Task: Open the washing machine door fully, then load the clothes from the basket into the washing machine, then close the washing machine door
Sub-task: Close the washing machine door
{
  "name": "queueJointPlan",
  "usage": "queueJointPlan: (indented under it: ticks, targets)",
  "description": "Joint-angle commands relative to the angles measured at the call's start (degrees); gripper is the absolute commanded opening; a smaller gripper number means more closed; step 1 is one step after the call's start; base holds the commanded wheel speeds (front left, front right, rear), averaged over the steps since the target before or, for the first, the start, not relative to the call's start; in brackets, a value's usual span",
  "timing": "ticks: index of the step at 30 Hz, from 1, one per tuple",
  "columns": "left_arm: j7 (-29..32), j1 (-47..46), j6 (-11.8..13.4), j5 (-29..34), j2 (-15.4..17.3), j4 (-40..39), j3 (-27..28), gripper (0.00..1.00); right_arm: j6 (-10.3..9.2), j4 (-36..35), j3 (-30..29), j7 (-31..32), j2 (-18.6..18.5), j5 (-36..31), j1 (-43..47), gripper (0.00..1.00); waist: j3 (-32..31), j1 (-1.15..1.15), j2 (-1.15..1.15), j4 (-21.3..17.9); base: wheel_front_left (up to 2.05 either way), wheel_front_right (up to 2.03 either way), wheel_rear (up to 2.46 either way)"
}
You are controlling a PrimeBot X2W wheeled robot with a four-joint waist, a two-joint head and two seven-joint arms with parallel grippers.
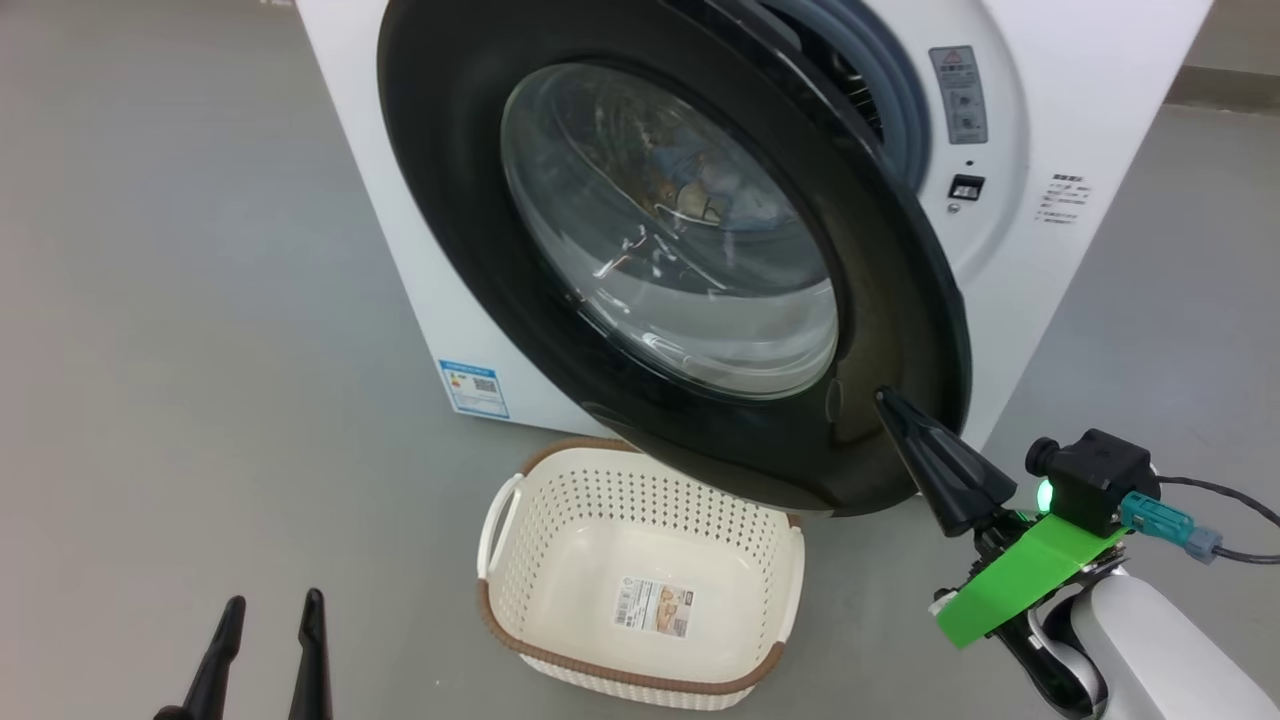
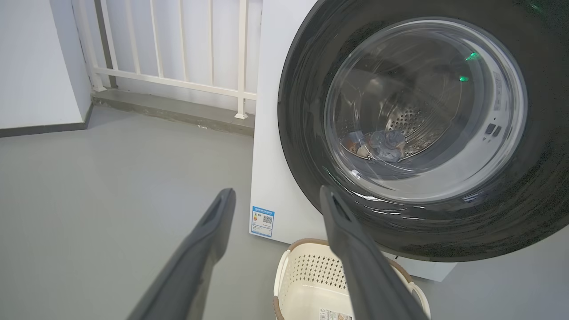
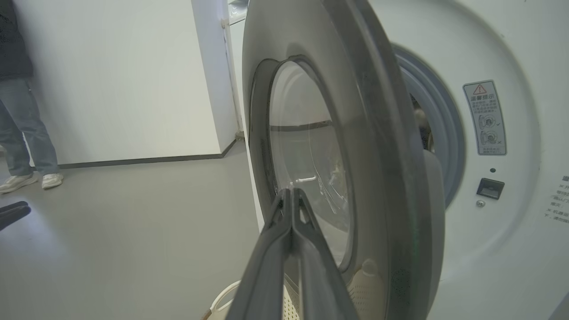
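The washing machine (image 1: 1100, 100) has its door (image 1: 470, 250) swung partway, with a gap on the right where the grey gasket (image 1: 905, 110) shows. My right gripper (image 1: 885, 400) is shut and empty, its tip against the door's lower right black rim; in the right wrist view the gripper (image 3: 291, 192) rests on the door's outer face (image 3: 378, 133). The clothes (image 2: 378, 144) lie in the drum, seen through the glass. The basket (image 1: 640, 490) stands empty on the floor under the door. My left gripper (image 1: 272, 600) hangs open and empty at the lower left.
Grey floor stretches to the left of the machine. A white railing (image 2: 178, 53) and a low ledge stand behind it. A person's legs (image 3: 26, 133) are by the wall at the far left of the right wrist view. A blue sticker (image 1: 473, 387) marks the machine's front.
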Motion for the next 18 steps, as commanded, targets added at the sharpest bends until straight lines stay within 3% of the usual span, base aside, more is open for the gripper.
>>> queueJointPlan:
  ticks: [1,10,18]
  targets:
    - [-0.7,-3.0,-0.2,-0.4,0.7,-1.1,1.6,1.0,0.09,0.4,1.7,-0.3,-1.4,1.1,-2.0,0.0,0.9,0.0,0.0,1.1,0.0,0.0,0.0]
    - [-0.7,-3.9,-0.2,-0.7,0.4,-1.3,1.6,1.0,0.09,7.2,3.0,-0.3,-2.8,3.4,-5.1,0.0,3.9,0.0,0.0,3.4,0.0,0.0,0.0]
    - [-0.7,-5.1,-0.2,-1.0,0.6,-1.6,1.6,1.0,0.09,9.1,1.7,-0.3,-3.3,3.6,-6.9,0.0,6.5,0.0,0.0,4.4,0.0,0.0,0.0]
